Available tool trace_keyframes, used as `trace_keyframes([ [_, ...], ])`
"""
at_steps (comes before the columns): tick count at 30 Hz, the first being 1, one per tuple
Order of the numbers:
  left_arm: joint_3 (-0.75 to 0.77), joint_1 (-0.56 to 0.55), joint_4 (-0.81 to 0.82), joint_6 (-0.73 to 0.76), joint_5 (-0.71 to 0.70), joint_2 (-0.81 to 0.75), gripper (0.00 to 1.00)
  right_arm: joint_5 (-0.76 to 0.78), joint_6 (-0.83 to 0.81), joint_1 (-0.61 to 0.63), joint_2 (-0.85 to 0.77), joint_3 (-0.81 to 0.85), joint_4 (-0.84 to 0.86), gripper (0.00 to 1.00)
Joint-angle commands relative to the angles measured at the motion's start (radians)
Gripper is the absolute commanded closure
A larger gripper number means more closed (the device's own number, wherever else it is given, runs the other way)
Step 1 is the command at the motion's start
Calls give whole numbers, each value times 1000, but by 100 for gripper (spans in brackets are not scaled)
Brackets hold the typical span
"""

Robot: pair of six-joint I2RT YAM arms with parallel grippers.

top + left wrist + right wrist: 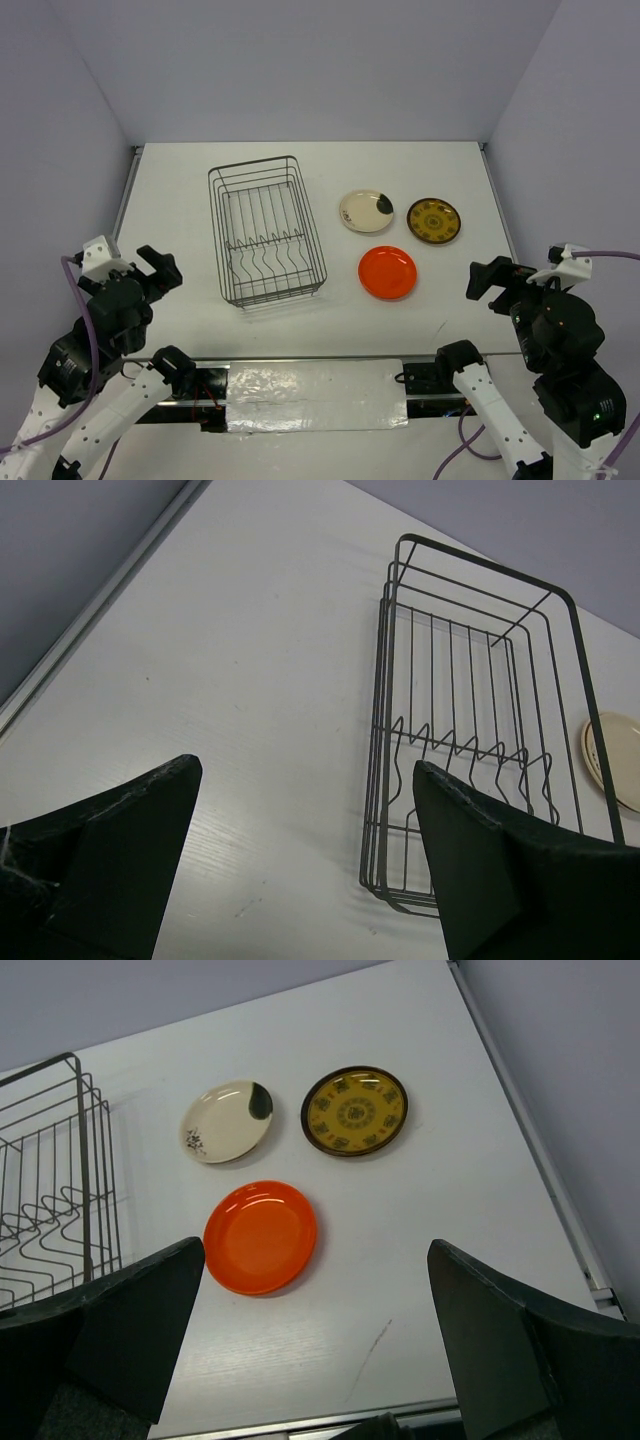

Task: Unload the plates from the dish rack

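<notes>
Top external: dish rack (265,232) long axis runs near-far; both jaws spread wide, empty.

White bench (180,200), matte, faint lengthwise grain. Thin metal left rail (124,205) along one side edge, matching right rail (502,205) along the other. Pale lavender-grey walls (320,60) on three sides, meeting bench at far edge. Crinkled clear plastic sheet (315,395), lying flat across middle of near edge. Short dark scuff (372,1345) on bench surface, front right area.
</notes>
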Motion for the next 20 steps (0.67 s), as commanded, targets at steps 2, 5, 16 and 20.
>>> trace_keyframes([
  [2, 5, 4, 28, 4, 1, 29, 1, 14, -25, 7, 9, -12, -16, 0],
  [5, 2, 4, 34, 11, 8, 37, 0, -5, -22, 7, 13, -3, -19, 0],
  [16, -6, 4, 51, 28, 36, 72, 1, -39, -17, 7, 9, -7, -6, 0],
  [20, -4, 4, 50, 30, 37, 89, 0, -29, -16, 5, 14, -12, -3, 0],
])
